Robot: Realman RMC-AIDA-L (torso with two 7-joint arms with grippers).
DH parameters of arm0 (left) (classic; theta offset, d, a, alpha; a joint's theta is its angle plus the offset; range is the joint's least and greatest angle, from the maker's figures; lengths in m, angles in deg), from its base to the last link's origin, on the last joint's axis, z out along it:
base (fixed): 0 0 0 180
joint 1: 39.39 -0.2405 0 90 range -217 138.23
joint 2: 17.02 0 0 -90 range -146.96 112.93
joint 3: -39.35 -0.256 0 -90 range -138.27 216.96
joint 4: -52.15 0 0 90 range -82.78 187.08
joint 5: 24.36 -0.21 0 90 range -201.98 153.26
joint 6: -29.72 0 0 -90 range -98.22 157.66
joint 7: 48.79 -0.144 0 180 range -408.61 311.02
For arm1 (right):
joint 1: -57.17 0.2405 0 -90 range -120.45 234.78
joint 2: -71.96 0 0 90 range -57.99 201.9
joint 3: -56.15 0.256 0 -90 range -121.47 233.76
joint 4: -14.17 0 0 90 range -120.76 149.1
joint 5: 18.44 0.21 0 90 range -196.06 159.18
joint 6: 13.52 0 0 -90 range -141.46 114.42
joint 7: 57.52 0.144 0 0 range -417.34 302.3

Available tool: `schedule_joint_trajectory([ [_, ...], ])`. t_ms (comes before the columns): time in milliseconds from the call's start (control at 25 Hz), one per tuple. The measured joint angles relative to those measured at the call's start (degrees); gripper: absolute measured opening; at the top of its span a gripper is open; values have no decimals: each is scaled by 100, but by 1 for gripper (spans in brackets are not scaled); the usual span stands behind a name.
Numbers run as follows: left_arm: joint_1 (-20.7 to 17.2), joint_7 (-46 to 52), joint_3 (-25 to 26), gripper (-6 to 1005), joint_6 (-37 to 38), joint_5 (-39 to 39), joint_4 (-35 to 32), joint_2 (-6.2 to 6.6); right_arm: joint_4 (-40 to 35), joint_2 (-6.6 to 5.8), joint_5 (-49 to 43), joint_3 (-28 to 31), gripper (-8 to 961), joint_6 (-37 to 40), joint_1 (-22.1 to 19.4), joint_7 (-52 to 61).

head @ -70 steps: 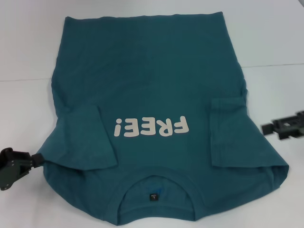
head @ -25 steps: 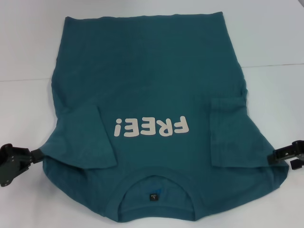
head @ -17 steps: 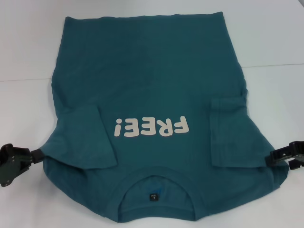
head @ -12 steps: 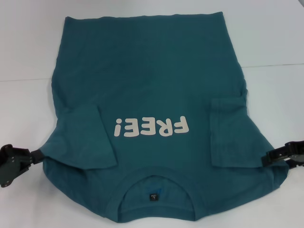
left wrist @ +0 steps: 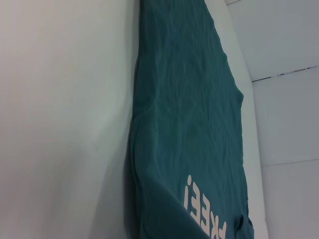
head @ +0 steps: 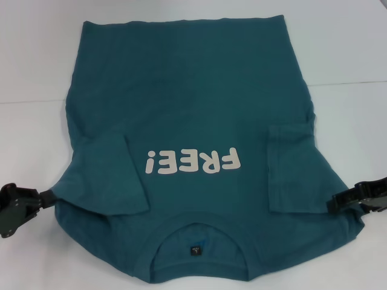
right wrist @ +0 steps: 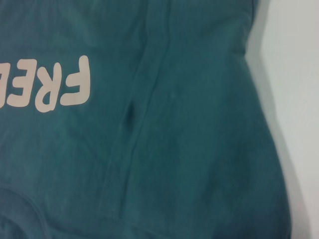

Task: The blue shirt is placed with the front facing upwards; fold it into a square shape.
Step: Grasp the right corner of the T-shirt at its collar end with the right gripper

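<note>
The blue shirt (head: pixel 187 145) lies front-up on the white tabletop (head: pixel 36 66), its collar (head: pixel 199 244) nearest the robot, the cream "FREE!" print (head: pixel 192 161) across its middle, and both sleeves already folded in over the body.

The left tool (head: pixel 45 199) sits where it was a few seconds ago, touching the cloth at the shirt's left shoulder corner. It is pinching the fabric.

What has changed is on the other side. The right tool (head: pixel 335 202) was well off the shirt and has come down onto its right shoulder edge, now touching the cloth. Whether its fingers are closed on it I cannot tell.

With both tools at the shoulder corners, the robot seems poised to lift that end and fold it toward the hem.
</note>
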Motion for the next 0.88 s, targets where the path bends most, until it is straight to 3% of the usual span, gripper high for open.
schedule_joint_trajectory([
  [880, 30, -3, 4, 1, 0, 0, 37, -9, 252, 44, 7, -85, 848, -191, 118, 6],
])
